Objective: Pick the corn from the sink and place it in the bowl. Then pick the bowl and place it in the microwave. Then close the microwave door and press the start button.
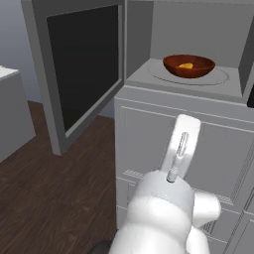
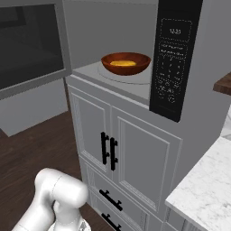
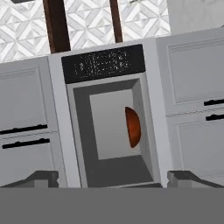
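Note:
The microwave (image 1: 198, 30) stands open, its door (image 1: 84, 64) swung out wide to the left. Inside, the reddish-brown bowl (image 1: 188, 67) sits on the turntable plate (image 1: 221, 77) and holds the yellow corn (image 1: 186, 65). From the right I see the bowl (image 2: 126, 63), the corn (image 2: 122, 63), the door (image 2: 31, 45) and the dark control panel (image 2: 173, 58). In the rolled hand view the bowl (image 3: 132, 127) shows edge-on inside the microwave (image 3: 109, 127). My gripper (image 3: 112, 179) is open, empty, and well back from the opening. The sink is out of view.
Below the microwave are grey cabinet doors with black handles (image 2: 108, 151) and drawers. A marble counter (image 2: 203, 189) lies at the lower right. Dark wood floor (image 1: 49, 198) spreads under the open door, with a grey counter block (image 1: 10, 109) far left.

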Robot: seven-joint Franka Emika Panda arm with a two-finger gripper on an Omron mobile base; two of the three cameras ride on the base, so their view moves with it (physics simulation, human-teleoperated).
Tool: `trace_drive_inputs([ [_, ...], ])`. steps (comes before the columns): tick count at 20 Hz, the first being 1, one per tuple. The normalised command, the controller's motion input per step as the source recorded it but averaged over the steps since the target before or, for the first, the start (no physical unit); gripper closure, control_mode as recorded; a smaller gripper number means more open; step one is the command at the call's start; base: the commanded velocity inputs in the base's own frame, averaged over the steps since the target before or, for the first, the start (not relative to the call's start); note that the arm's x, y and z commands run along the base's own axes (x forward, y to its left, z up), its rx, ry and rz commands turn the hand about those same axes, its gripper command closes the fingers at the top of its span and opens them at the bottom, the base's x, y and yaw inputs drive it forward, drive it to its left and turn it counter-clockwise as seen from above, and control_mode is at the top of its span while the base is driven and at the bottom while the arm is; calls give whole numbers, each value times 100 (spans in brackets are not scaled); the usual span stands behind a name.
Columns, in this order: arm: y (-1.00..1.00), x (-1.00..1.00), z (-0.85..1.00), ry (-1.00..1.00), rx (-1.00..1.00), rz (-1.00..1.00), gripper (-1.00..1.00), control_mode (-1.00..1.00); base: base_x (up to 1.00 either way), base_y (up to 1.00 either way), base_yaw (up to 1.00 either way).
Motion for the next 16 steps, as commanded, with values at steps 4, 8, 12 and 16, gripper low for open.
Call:
trace_drive_inputs([
  [4, 85, 12, -84, -4, 2, -5, -100, -100, 0, 0, 0],
  [8, 95, 40, -74, -1, 0, -2, -100, -100, 0, 0, 0],
  [12, 79, 64, -59, -1, -1, 0, -100, -100, 0, 0, 0],
  [16, 67, 86, -46, 0, -1, 0, -100, -100, 0, 0, 0],
])
